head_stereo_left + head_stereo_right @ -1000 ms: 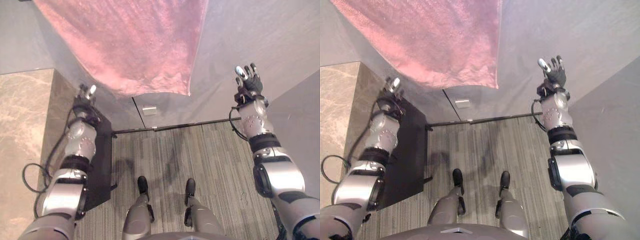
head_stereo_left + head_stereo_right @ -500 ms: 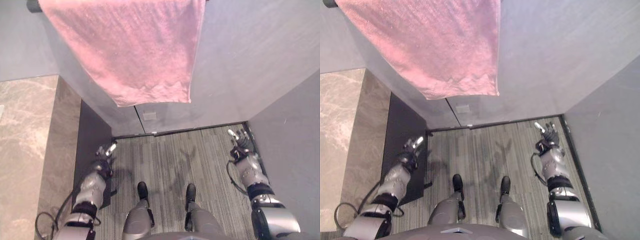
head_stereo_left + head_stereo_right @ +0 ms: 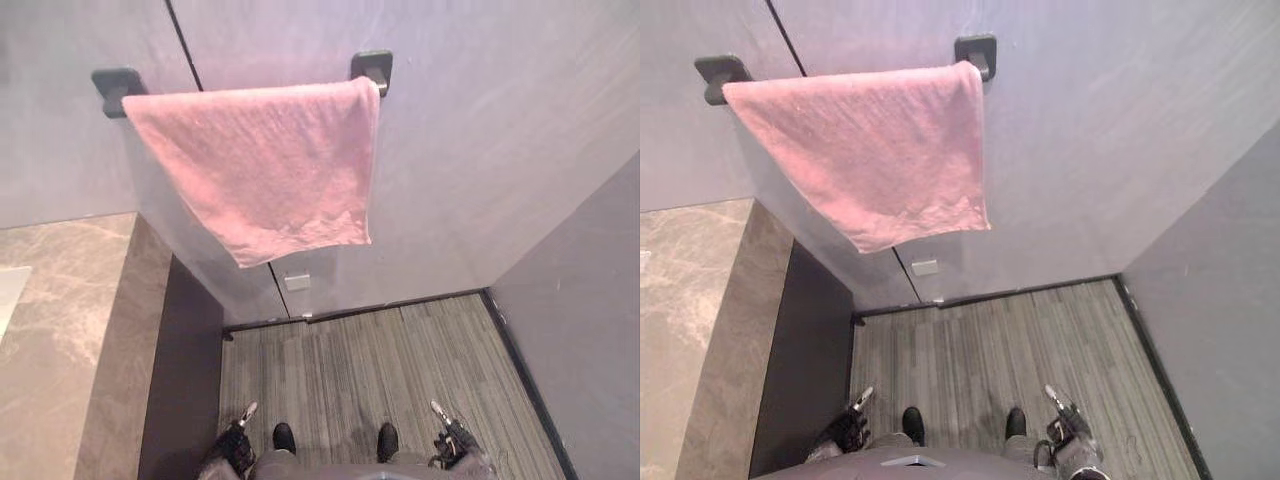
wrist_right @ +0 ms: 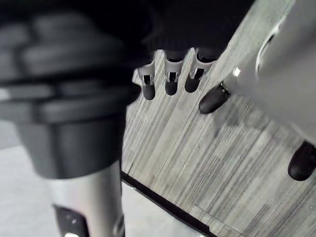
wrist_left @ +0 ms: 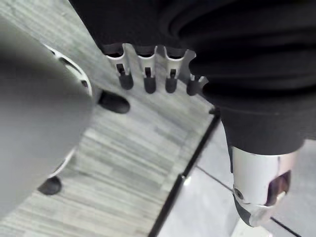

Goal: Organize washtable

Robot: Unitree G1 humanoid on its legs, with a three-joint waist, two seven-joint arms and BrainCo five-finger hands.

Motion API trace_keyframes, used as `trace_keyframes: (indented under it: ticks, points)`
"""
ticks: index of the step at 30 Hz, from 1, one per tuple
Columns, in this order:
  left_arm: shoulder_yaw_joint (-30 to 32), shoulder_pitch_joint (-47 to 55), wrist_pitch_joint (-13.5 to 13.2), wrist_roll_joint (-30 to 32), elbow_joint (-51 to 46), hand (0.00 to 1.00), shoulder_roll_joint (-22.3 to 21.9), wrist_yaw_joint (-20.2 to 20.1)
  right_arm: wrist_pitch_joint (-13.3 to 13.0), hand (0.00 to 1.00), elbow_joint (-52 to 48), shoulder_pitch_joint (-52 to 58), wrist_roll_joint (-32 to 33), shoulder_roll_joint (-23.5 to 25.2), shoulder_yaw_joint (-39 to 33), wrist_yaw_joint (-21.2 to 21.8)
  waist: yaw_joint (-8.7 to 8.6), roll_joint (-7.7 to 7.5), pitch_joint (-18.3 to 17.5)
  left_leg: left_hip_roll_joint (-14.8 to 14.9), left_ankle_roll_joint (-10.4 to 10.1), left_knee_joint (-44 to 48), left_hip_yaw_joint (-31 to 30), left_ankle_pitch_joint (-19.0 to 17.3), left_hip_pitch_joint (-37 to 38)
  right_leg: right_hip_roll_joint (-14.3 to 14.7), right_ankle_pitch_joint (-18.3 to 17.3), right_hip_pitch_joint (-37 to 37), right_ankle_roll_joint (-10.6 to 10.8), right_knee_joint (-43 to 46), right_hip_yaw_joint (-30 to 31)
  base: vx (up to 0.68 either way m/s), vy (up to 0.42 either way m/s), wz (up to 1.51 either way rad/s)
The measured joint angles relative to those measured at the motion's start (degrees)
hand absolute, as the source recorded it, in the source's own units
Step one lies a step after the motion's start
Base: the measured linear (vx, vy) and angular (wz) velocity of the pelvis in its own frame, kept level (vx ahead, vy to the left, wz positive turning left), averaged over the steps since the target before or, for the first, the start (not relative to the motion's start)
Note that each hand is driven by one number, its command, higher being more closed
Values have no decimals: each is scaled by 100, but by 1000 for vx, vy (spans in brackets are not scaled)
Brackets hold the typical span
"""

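Both arms have dropped in the past second: my left hand (image 3: 238, 445) and right hand (image 3: 452, 445), which were raised level with the towel's lower edge, now hang low by my sides above the floor (image 3: 380, 345). My view has also tilted up, bringing the top of the towel into sight; the towel itself has not shifted.

The towel (image 3: 265, 165), pink and draped over a rail, hangs on the grey wall (image 3: 480, 150) between two dark brackets (image 3: 372, 66), well above and apart from both hands. Its right edge sits against the right bracket, and its lower hem runs at a slant, with one corner hanging lower on the left. To the left lies the marble surface (image 3: 60, 330), with a dark panel below its edge.

My left wrist view shows the fingers (image 5: 149, 79) straight and relaxed, holding nothing. My right wrist view shows the same: fingers (image 4: 171, 81) loose, with bare floor past them. Both hands are empty and spread.

By my judgement, the towel is light, soft and limp. It will fold and bunch under any grip, and it may slide along or off the rail if tugged from one side. The safest hold would be a pinch on each lower corner of the hem, pulling down evenly. With the towel up on its rail and my hands away, this step looks done or close to it.
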Motion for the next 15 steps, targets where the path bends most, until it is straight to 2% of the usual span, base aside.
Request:
trace_keyframes:
  ticks: [2,5,7,9,10,11,13,14,15]
  points:
    - [233,176,24,95,2,0,-57,1,39,0,183,164,-123,-3,-411,-40,-32,-11,-101,-22,3,-16,-111,-29,109,-33,-131,121,28,68,-113,-6,8,30]
    - [437,392,35,66,2,0,-68,-3,133,0,309,285,-463,-15,-539,-73,-31,-13,-276,-29,-26,-16,-172,-78,112,-46,-205,124,17,165,-171,-10,7,14]
    - [446,457,40,-67,0,0,-27,-9,204,0,328,252,-786,-43,-390,-93,-24,0,-255,-2,-16,107,-209,-85,35,-32,-220,110,-9,184,-174,-56,-8,7]
    - [454,453,31,-231,-54,0,-15,-16,211,0,320,144,-897,-117,-85,-79,-16,7,-105,80,22,831,-348,-272,-421,-28,-248,19,-55,323,-238,-103,-34,25]
    - [446,451,18,-360,-199,0,-18,-20,208,0,309,14,-962,-185,158,-78,-24,91,76,172,15,1346,-547,-385,-722,28,-276,-42,-101,437,-342,-130,-45,40]
    - [443,447,10,-380,-260,0,-19,-20,206,0,308,-55,-1011,-210,265,-79,-24,100,155,179,7,1540,-647,-378,-885,52,-292,-89,-127,496,-397,-196,-70,71]
    - [415,450,-18,-388,-422,0,-126,-14,193,0,302,-282,-1127,-319,546,-123,14,231,391,211,-126,1962,-992,-163,-1358,90,-375,-279,-245,829,-677,-297,-78,90]
    - [415,452,-29,-401,-511,0,-182,6,165,0,236,-443,-1161,-372,706,-160,71,264,490,120,-261,1638,-1062,438,-1487,13,-493,-497,-402,1091,-865,-299,-45,105]
    - [453,367,-33,-449,-551,0,-158,11,111,0,186,-519,-1163,-321,747,-167,60,145,578,82,-44,2048,-667,193,-1569,-237,-521,-630,-506,1222,-1128,-138,-10,99]
